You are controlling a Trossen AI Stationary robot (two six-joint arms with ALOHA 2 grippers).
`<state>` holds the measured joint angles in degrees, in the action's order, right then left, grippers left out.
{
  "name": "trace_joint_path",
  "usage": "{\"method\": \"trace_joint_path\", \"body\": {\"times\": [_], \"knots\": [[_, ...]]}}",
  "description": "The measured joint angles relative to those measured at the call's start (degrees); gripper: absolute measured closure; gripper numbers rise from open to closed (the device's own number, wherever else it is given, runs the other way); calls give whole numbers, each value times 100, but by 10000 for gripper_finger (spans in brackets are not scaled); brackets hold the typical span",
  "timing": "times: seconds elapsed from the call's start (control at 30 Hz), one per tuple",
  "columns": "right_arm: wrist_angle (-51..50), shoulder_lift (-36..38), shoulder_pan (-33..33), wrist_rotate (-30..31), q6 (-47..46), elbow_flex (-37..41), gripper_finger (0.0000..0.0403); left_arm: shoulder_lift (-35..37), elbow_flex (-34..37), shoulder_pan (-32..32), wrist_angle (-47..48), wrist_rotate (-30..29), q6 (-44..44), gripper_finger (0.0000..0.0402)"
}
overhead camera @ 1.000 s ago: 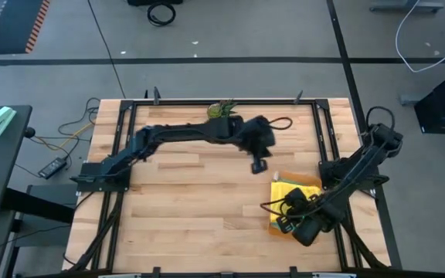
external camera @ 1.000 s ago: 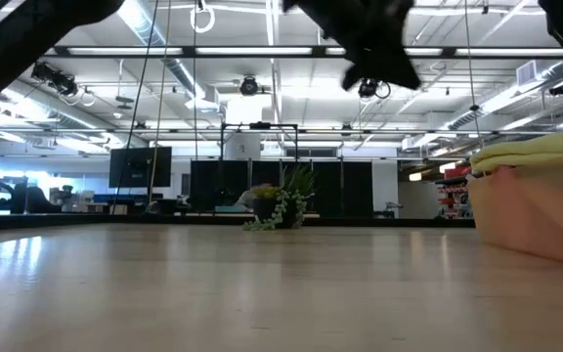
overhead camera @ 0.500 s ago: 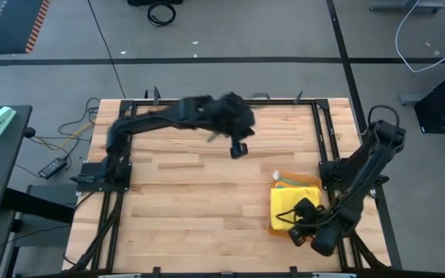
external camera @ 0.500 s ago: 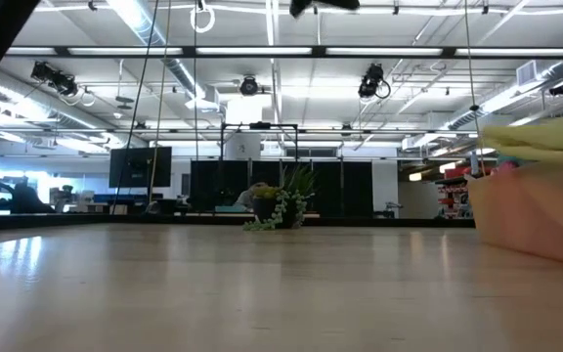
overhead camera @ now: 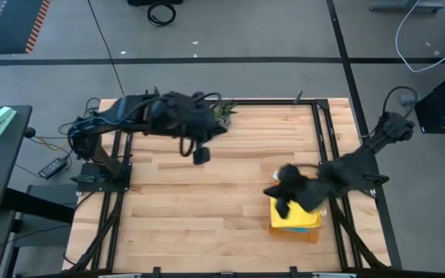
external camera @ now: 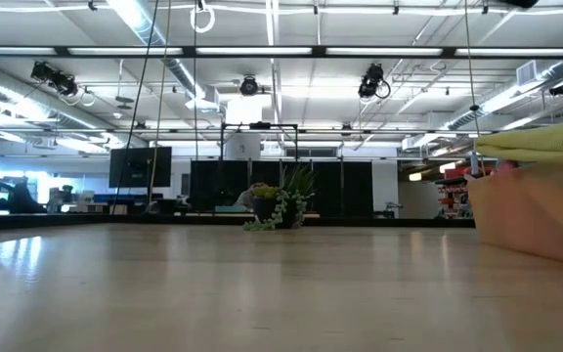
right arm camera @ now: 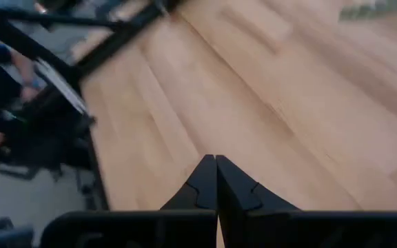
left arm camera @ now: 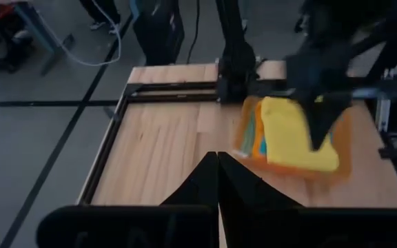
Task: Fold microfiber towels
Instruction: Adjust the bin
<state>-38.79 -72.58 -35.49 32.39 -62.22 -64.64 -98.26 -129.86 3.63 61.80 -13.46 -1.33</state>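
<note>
Folded yellow towel (overhead camera: 294, 218) atop stack, right hand (overhead camera: 282, 207) closed over it; left hand (overhead camera: 201, 156) closed, raised; no legible writing

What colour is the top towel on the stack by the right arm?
Yellow: the top towel shows best in the left wrist view, with teal and orange edges beneath it.

two dark jointed arms (overhead camera: 137, 116) with looping black cables, tapering black fingers.

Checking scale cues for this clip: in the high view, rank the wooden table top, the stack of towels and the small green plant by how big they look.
1. Wooden table top, by far the largest.
2. Stack of towels, yellow on top, partly hidden by the right end effector.
3. Green plant at the far edge, smallest, partly covered by the left arm.
</note>
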Motion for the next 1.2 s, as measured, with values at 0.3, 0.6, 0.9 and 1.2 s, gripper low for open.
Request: {"method": "trace_joint_path", "body": {"times": [0.3,0.6,0.9,1.2], "knots": [[193,-1456,1099,-2749,336,206,401,235,65,395,602,-684,95,396],[-222,-2386,731,-3053,64,-197,401,956,1621,334,-607,-694,164,390],[-655,-2353,306,-3128,-544,-205,401,1912,3075,318,-1541,-709,467,385],[-732,-2351,40,-3271,-1032,-190,401,2188,3298,339,-1727,-713,530,384]]}}
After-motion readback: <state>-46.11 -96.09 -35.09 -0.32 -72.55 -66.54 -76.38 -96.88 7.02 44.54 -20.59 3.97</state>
